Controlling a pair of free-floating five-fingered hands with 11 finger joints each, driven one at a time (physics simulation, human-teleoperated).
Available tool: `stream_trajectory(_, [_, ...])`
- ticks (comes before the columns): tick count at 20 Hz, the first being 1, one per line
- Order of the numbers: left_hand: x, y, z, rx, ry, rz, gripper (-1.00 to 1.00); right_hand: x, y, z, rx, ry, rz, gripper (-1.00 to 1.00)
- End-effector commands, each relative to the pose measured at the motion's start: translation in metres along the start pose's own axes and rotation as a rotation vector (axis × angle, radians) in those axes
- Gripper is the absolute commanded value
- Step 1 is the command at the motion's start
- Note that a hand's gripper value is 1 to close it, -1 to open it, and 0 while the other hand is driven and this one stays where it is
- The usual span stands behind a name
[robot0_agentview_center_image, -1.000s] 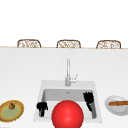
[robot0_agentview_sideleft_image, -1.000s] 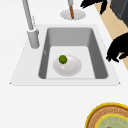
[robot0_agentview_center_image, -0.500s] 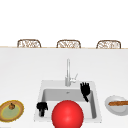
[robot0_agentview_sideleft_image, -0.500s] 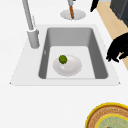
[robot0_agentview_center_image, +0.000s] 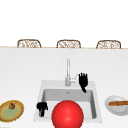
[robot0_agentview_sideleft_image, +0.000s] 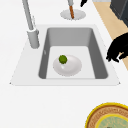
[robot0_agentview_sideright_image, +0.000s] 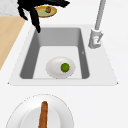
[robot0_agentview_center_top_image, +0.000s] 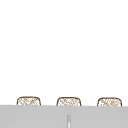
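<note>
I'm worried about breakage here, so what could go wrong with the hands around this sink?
1. The right hand, fingers straight, shows beside the faucet in the front view; it might bump it.
2. The left hand hangs over the front rim of the sink; dropping in, it could tip the bowl and roll out the green fruit.

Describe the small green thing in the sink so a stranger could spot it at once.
Start at the grey sink set in the white counter, with the faucet at its back edge. On the basin floor lies a white bowl, and the small round green fruit sits in it. It is the only green thing in the sink.
</note>
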Motion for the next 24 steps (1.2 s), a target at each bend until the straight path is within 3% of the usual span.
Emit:
stream_trajectory(1, [0.000, 0.000, 0.000, 0.000, 0.000, 0.000, 0.00, 0.010, -0.008, -0.024, 0.001, 0.008, 0.001, -1.00])
stream_trajectory(8, [0.000, 0.000, 0.000, 0.000, 0.000, 0.000, 0.00, 0.016, -0.013, -0.067, 0.053, -0.053, -0.063, -1.00])
stream_trajectory(17, [0.000, 0.000, 0.000, 0.000, 0.000, 0.000, 0.00, 0.021, -0.005, -0.101, 0.027, -0.200, -0.058, -1.00])
stream_trajectory(24, [0.000, 0.000, 0.000, 0.000, 0.000, 0.000, 0.00, 0.026, 0.019, -0.144, 0.115, -0.190, -0.037, -1.00])
